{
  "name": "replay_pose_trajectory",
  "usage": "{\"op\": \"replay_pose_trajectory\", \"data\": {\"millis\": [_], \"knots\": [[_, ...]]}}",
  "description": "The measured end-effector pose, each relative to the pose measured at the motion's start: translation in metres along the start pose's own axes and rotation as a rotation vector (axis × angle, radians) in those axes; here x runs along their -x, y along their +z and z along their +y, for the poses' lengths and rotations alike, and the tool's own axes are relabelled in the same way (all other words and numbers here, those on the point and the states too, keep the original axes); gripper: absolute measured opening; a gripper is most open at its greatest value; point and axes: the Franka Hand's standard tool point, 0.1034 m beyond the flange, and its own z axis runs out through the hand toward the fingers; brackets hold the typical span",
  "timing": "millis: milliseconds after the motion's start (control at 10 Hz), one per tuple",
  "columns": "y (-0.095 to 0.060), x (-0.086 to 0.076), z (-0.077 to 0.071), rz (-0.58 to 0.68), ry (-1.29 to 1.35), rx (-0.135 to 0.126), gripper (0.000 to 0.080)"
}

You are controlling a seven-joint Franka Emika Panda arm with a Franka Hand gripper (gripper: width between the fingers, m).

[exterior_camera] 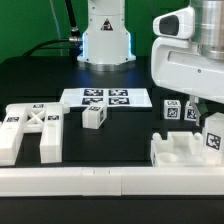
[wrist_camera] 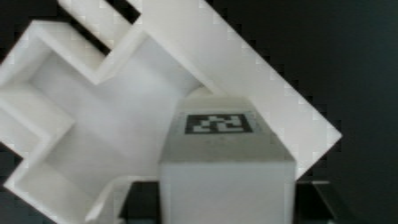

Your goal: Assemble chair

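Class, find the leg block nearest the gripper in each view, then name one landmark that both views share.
Exterior view: the leg block stands at the exterior view's far right, beside the seat slab.
Wrist view: the leg block is close in the foreground, with its tag facing the camera.
Shared landmark: the seat slab, the white recessed part behind the block.

No readable text, only coded square tags (wrist_camera: 221, 124) on the white parts (exterior_camera: 48, 140).

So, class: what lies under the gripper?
A tagged block sits between the fingers of the gripper; below it lies a white chair part with angular recesses. Whatever is directly beneath the block is hidden.
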Motion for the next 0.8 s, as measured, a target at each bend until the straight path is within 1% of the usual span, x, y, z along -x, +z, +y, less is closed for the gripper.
{"op": "replay_pose_trajectory", "data": {"millis": [100, 200, 300, 400, 500, 600, 700, 800], "knots": [[0.0, 0.0, 0.0, 0.0, 0.044, 0.0, 0.0291], [0.0, 0.001, 0.0, 0.0, 0.069, 0.0, 0.0388], [0.0, 0.001, 0.0, 0.0, 0.068, 0.001, 0.0527], [0.001, 0.004, 0.003, -0.009, -0.034, 0.025, 0.0611], [0.002, 0.007, 0.005, -0.022, -0.078, 0.042, 0.0611], [0.002, 0.01, 0.005, -0.024, -0.185, 0.046, 0.0642], [0.003, 0.013, 0.004, -0.02, -0.338, 0.051, 0.0647], [0.003, 0.014, 0.004, -0.022, -0.41, 0.051, 0.0647]]}}
